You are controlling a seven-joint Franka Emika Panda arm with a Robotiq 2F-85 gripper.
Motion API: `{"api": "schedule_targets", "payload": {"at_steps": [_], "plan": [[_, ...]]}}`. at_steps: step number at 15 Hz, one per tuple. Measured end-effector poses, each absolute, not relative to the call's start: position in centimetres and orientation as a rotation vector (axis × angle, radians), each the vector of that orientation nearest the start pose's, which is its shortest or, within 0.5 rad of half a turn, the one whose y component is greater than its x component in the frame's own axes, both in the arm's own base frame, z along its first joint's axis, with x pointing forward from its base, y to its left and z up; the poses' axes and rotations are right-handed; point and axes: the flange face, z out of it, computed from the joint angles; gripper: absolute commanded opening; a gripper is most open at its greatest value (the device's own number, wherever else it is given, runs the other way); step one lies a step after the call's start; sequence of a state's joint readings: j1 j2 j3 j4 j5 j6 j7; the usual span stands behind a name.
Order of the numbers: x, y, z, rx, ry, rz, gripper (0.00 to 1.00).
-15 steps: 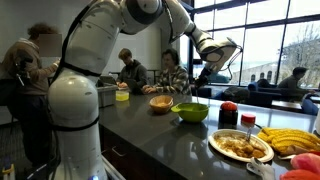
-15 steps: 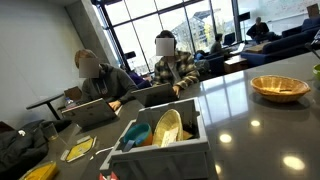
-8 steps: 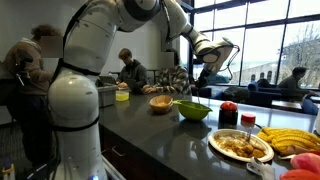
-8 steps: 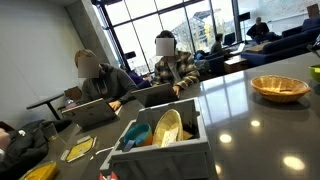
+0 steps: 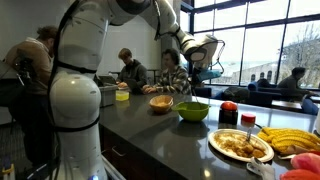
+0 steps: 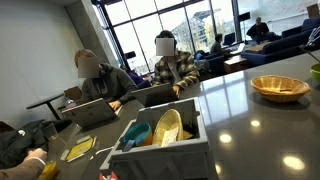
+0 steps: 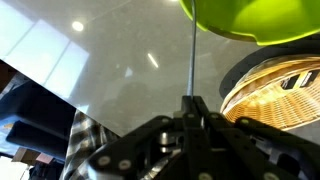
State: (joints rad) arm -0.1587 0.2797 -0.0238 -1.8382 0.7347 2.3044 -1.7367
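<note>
Rod [image 7: 190,55], pinched at one end by the gripper [image 7: 192,103], looks thin, light, stiff and liable to pivot; green bowl [image 7: 250,20] just beside.

Dark counter [image 5: 150,132]: green bowl [image 5: 190,111], wicker bowl [image 5: 161,103], food plate [image 5: 240,146], bananas [image 5: 292,140].

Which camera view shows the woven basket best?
An exterior view: the woven basket sits whole, near and unblocked. In an exterior view it looks small and distant; the wrist view crops it at the frame's edge.
</note>
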Motion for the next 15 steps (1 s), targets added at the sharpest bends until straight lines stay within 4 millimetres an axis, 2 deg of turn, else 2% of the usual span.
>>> {"api": "schedule_targets", "payload": {"at_steps": [4,8,12,15], "plan": [[62.8,-6.0,38.4,-2.462,-1.479,-0.846,0.01],[61.1,-4.0,36.8,-2.555,-1.402,-0.854,0.01],[58.8,-4.7,35.9,-2.666,-1.297,-0.861,0.01],[56.8,-7.2,35.7,-2.758,-1.185,-0.869,0.01]]}}
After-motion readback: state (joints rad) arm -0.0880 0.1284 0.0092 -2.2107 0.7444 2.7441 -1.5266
